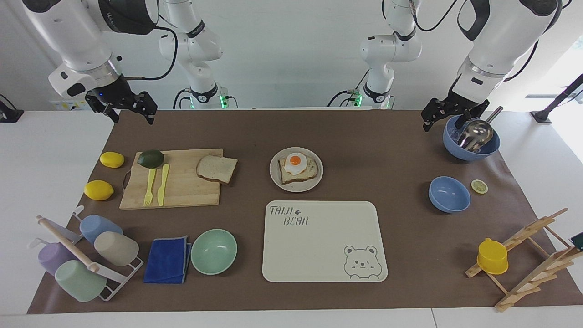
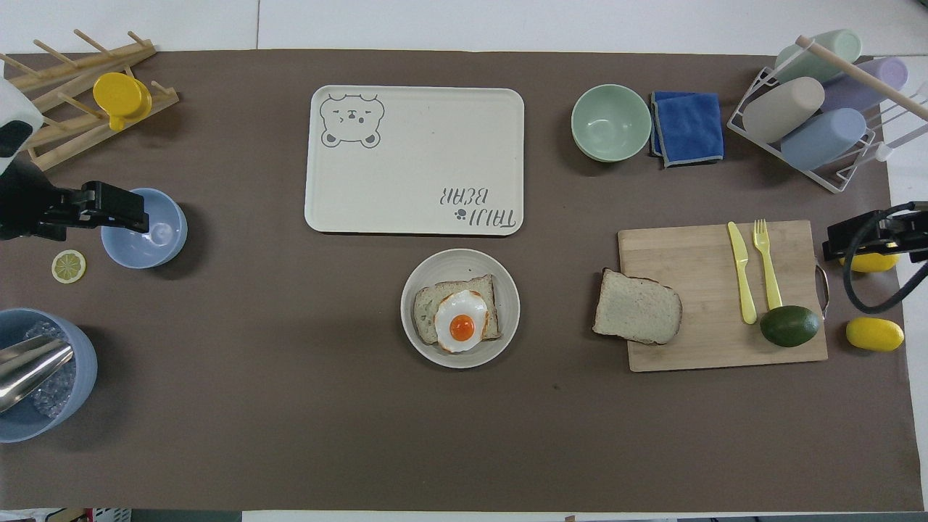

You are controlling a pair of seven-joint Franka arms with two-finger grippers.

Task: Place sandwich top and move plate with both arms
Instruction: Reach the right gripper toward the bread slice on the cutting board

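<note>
— Where's the sandwich top (image 1: 217, 169)?
— On the wooden cutting board (image 1: 182, 191), overhanging the edge that faces the plate (image 1: 274, 175). The plate holds the egg-topped slice (image 1: 297, 167), just nearer the robots than the bear tray (image 1: 319, 241).
— And the grippers?
— The right gripper (image 1: 131, 114) hangs raised over the mat's edge at the right arm's end, fingers spread, gripping nothing. The left gripper (image 1: 444, 119) hangs above the small blue bowl; spread too, empty.
— From overhead?
— There only the tips show; the facing view shows them raised.
</note>
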